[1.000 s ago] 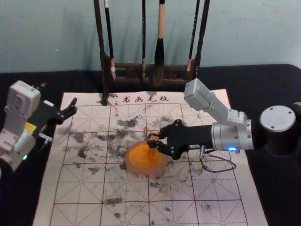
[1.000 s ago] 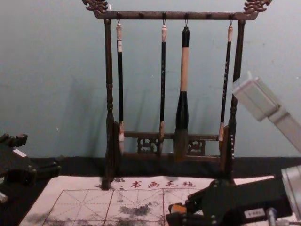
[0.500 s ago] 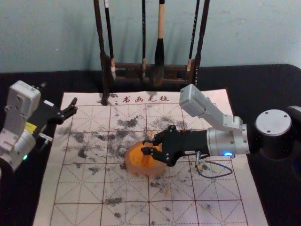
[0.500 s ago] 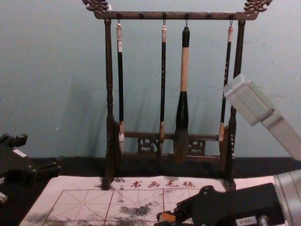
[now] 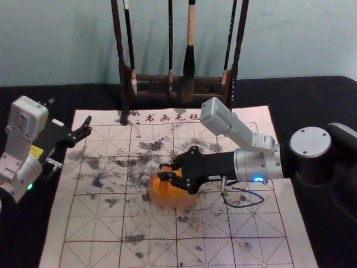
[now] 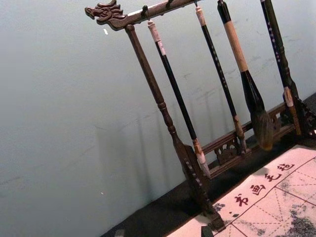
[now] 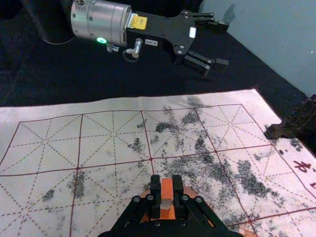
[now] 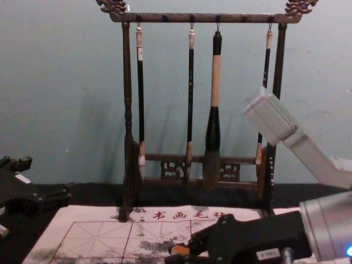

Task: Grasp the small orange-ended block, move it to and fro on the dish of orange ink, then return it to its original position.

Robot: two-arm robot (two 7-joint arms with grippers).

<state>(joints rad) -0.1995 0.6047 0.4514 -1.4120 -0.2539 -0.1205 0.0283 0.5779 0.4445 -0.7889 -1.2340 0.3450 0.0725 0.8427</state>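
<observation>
Counter (image 5: 22, 240) shows dark at your far left, and over it you have the left claw (image 5: 70, 110), parked beside the mat (image 5: 145, 257), its fingers spread apart with nothing between them. Next, behind the mat, you see the carved rack (image 8: 127, 99), its left foot on the mat's far part. From it hang three slim brushes (image 8: 140, 99) and one thick brush (image 8: 215, 82), third in the row, bristles down. The dish (image 5: 170, 200) of orange ink sits on the mat, in front of the rack and well apart from it. To the right, your right arm reaches in across the mat, and a cable (image 5: 242, 207) loops out beneath its wrist.

Your right claw (image 5: 163, 172) is over the left part of the dish, clamped on the block (image 7: 167, 190). In the right wrist view, the block sits squarely between the two fingertips, with orange above and below a pale band. You can't tell whether its lower end touches the ink.

On the left, you have open mat from the dish out to the left edge, marked with black smudges. Nearer you, the gridded mat lies open in front of the dish. On the right, the arm takes up the space above the mat and passes over its right edge.
</observation>
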